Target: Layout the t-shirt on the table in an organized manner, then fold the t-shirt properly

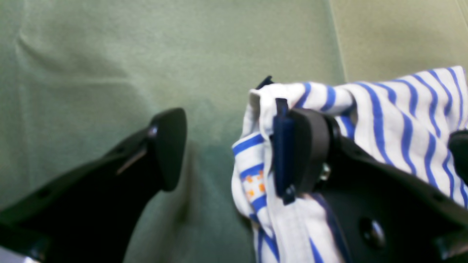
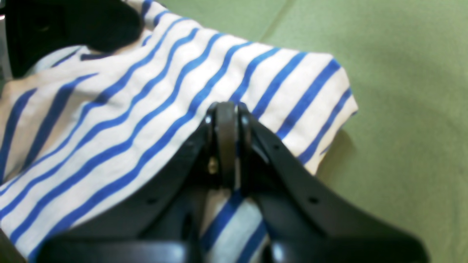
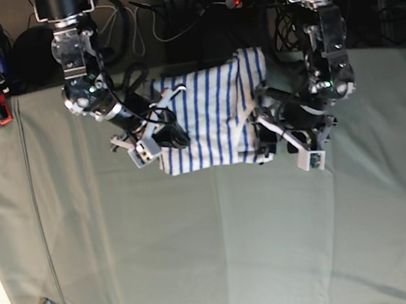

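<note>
Two grippers are on the t-shirt [image 3: 206, 117], which hangs stretched between them above the table [image 3: 201, 243]. On the base view's left, my right gripper [image 2: 226, 109] is clenched on striped cloth. Across from it, my left gripper [image 1: 223, 146] stands spread wide, with the bunched hem draped over one finger only. Sleeves and collar are folded out of sight.

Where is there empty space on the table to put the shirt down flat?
The big bare stretch of table in front of the t-shirt, reaching down to the near edge, is free. So are the strips beside each arm. It is crowded at the back, where the right gripper and left gripper meet the shirt.
</note>
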### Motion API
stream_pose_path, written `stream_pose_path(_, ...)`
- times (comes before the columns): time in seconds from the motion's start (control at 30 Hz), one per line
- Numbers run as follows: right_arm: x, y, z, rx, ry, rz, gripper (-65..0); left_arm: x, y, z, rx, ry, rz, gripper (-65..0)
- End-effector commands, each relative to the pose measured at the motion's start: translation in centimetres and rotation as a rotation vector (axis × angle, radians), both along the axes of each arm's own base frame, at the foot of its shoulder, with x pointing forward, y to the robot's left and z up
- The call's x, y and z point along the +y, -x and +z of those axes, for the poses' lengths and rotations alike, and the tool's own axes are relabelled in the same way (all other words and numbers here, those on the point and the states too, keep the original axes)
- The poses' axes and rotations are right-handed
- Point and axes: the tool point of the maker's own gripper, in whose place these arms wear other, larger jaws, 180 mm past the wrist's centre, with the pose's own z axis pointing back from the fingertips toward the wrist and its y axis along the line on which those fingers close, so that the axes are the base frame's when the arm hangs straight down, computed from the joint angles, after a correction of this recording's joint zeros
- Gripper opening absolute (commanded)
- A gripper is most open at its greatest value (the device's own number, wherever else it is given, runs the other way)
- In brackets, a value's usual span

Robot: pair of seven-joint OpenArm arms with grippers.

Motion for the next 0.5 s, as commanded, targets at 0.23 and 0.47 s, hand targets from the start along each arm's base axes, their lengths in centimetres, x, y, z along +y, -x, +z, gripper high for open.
stream_pose_path(0.23,-0.6,0.1,4.9,-0.133,0.069,0.014,-65.0,0.1,-2.0,6.5,-0.194,-0.012,0.006,-23.8)
stream_pose_path(0.47,-1.1,0.9,8.4,-0.223,0.082,0.002,-65.0,0.5,-0.5,10.8,-0.197,0.056,0.007,-23.7)
